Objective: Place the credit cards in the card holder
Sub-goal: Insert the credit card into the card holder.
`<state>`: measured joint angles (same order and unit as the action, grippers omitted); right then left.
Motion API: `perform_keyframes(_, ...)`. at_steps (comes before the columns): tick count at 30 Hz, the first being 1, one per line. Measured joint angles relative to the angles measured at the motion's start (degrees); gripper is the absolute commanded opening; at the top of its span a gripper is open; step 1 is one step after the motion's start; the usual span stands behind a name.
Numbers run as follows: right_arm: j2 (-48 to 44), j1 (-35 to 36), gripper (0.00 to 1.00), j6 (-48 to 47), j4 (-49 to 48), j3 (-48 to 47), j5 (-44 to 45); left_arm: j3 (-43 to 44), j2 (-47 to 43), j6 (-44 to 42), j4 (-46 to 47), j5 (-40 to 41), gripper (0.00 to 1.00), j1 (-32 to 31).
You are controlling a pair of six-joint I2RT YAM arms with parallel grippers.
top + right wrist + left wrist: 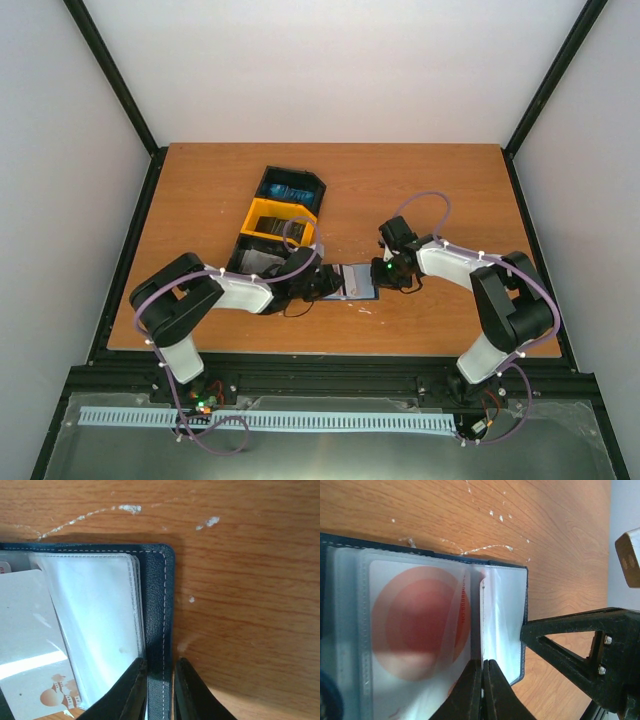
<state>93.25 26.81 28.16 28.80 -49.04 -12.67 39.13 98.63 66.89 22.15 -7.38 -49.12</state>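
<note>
"While the right gripper pinches the cover of the open card holder, lying near the tabletop's middle, what worries you?"

"The left gripper, tips together on the clear sleeves, could drag the holder free or crease one."

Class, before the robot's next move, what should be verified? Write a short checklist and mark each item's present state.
1. The card holder lies open on the table: ok.
2. The red-circle card sits inside a clear sleeve: ok.
3. The left gripper is shut, nothing visible between its fingers: ok.
4. The right gripper straddles the holder's cover edge: ok.
5. The right gripper's hold is firm: cannot tell.
</note>
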Motion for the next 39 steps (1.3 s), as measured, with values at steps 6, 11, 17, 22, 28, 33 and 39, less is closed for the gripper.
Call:
perform_keyframes(6,0.4,0.6,0.15,0.5,-0.9,0.0,-1.1,0.0,1.4,-0.2,2.7,-0.6,0.01,0.1)
perform_keyframes(11,0.7,0.6,0.15,0.8,-1.2,-0.1,-1.5,-0.2,3.4,-0.3,6.4,-1.0,0.01,0.2)
perform_keyframes(17,0.8,0.6,0.15,1.3,-1.2,-0.1,-1.5,-1.3,4.8,-0.3,11.0,-2.1,0.01,0.3)
perform_keyframes(22,0.9,0.6,0.15,1.5,-1.3,-0.2,-1.6,-1.3,5.8,-0.4,12.6,-3.2,0.01,0.3)
perform_keyframes(28,1.1,0.6,0.14,1.7,-1.2,-0.4,-1.6,-1.3,7.0,-1.0,14.3,-4.6,0.01,0.4)
perform_keyframes(33,1.4,0.6,0.14,1.7,-1.2,-0.7,-1.8,-0.7,8.5,-1.7,15.4,-6.0,0.01,0.5)
perform_keyframes(39,1.4,0.7,0.14,1.8,-1.2,-0.7,-1.9,0.5,8.9,-2.5,14.7,-7.0,0.08,0.5)
